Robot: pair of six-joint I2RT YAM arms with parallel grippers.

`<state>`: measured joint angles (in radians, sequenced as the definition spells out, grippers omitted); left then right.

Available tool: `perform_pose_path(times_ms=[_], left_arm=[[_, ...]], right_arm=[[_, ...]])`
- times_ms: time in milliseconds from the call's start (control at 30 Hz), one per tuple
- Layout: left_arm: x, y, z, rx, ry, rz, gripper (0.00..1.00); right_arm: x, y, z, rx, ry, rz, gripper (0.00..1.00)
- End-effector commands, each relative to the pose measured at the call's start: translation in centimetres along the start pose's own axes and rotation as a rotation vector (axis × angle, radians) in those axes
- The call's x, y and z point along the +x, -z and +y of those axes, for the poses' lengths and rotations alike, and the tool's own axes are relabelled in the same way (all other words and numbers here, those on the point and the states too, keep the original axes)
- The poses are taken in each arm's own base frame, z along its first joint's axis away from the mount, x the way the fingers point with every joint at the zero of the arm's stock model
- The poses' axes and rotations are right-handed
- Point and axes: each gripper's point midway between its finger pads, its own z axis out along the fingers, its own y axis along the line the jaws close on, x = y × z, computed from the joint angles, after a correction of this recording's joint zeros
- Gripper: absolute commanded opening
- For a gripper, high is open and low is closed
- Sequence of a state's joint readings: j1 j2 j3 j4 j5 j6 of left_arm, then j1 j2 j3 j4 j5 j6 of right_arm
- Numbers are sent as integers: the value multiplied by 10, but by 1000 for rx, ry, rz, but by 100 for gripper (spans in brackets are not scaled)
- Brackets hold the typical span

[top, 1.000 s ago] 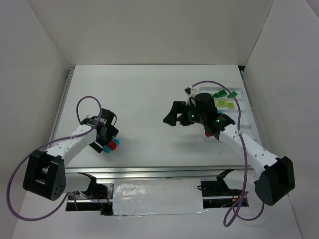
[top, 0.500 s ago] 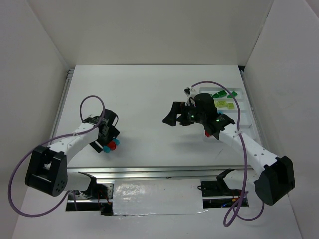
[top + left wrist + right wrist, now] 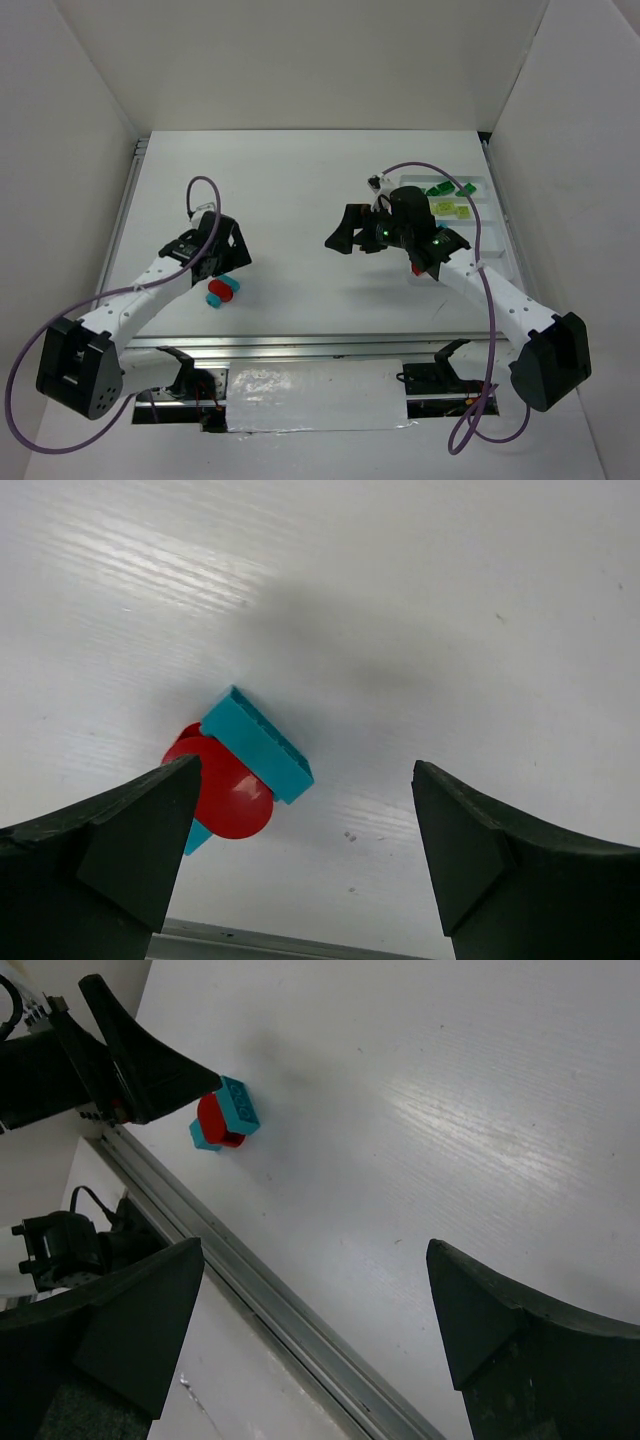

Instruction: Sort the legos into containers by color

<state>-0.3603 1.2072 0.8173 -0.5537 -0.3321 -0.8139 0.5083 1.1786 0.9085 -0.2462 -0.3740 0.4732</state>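
Looking down from the left wrist, I see the left gripper hanging wide open with nothing in it. Just under it lies a little clump of legos. A cyan brick sits on a round red brick, and a bit more cyan peeks out below. They touch each other and look stuck together, but I cannot tell for sure.

The clump lies on the white bench, near the front edge on the left side. The white tray is well apart from it, far over on the right. Dark green bricks and yellow-green bricks are already in the tray. The right gripper is wide open and empty too, held up over the middle of the bench.

Here is what I think could go wrong. The bricks are tiny and the gripper is big, so it may grab the whole clump at once. Then red and cyan could land in the same container. A finger may also come down on the clump and push it away toward the front edge. The red brick looks round, so it might slip out of the squeeze. The trip to the tray is long, and a loose hold could drop a brick on the way.
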Motion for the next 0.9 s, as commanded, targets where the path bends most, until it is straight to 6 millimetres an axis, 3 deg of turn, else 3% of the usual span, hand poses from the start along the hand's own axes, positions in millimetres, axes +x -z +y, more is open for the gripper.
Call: perform_pose_path(times_ms=[0, 67, 100, 233, 367, 567, 867], left_arm=[[2, 3, -12, 87, -175, -80, 99], [5, 4, -7, 73, -180, -142, 99], [6, 4, 5, 55, -169, -186, 100], [-5, 18, -14, 192, -195, -263, 99], [-12, 20, -2, 103, -244, -243, 100], [16, -7, 4, 72, -242, -84, 99], [38, -20, 18, -8, -182, 30, 100]], right_arm=[[-6, -1, 11, -51, 44, -26, 100], [-5, 0, 12, -55, 45, -25, 100], [-6, 1, 13, -58, 46, -29, 100], [-5, 4, 19, -85, 50, -29, 100], [-4, 8, 24, -104, 64, -29, 100], [-5, 19, 34, -144, 76, -54, 100], [-4, 25, 43, -191, 84, -68, 100]])
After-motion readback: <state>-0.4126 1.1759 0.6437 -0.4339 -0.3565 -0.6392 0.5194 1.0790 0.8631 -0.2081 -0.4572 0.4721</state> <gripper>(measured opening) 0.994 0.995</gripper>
